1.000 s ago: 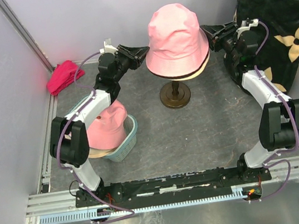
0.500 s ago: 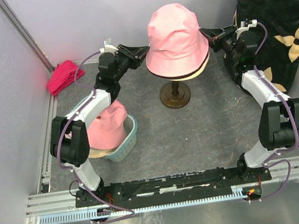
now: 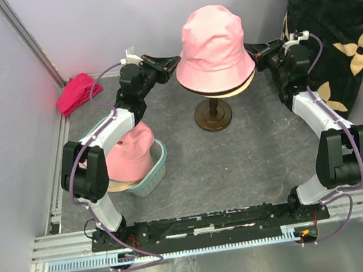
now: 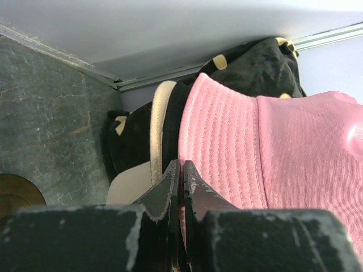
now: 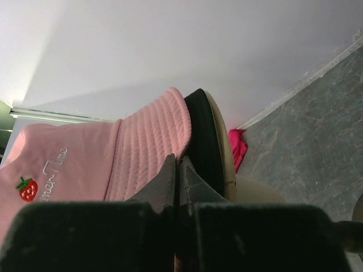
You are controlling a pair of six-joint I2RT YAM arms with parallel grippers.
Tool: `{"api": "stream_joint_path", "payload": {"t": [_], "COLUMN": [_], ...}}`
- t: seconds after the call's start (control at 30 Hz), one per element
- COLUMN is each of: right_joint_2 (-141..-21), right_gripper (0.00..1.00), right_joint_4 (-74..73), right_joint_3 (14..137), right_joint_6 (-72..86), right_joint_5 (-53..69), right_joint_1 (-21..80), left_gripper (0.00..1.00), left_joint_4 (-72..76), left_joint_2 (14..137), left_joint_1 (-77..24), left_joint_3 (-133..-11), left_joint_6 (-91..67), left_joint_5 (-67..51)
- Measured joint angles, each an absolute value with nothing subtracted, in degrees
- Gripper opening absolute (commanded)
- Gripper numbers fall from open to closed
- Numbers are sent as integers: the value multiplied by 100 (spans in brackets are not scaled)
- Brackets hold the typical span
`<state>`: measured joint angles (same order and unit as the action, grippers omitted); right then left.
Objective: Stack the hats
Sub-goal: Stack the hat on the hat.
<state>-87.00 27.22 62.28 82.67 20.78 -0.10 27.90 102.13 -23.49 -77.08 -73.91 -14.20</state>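
We see the left arm (image 3: 109, 130) and right arm (image 3: 314, 106) built of white links and black joints, purple cables (image 3: 94, 89) looping alongside each; the black fingers (image 4: 161, 192) show pale scuffs along their edges.

Pink hat (image 3: 213, 42) and stand (image 3: 213, 115) block the centre; nearer table (image 3: 254, 166) lies open.

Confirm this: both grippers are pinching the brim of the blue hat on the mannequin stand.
Wrong colour: it is a pink hat, as the top external view shows. The left gripper and right gripper do pinch its brim on the mannequin stand.
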Motion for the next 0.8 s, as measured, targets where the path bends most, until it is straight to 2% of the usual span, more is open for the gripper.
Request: {"api": "stream_joint_path", "payload": {"t": [0.17,0.8], "right_joint_2": [-8667,-8562], "right_gripper": [1,1], "right_joint_4": [2694,2648], "right_joint_3": [6198,6042], "right_joint_6": [8154,7780], "right_joint_5": [2021,1726], "right_joint_1": [67,305], "left_gripper": [3,3], "left_joint_4": [2731,1966], "left_joint_2": [10213,10230], "left_joint_1": [-2362,-2425], "left_joint_3": [-7708,-8029], "left_joint_6": [-7391,-7373], "left_joint_5": [-1361,-1251]}}
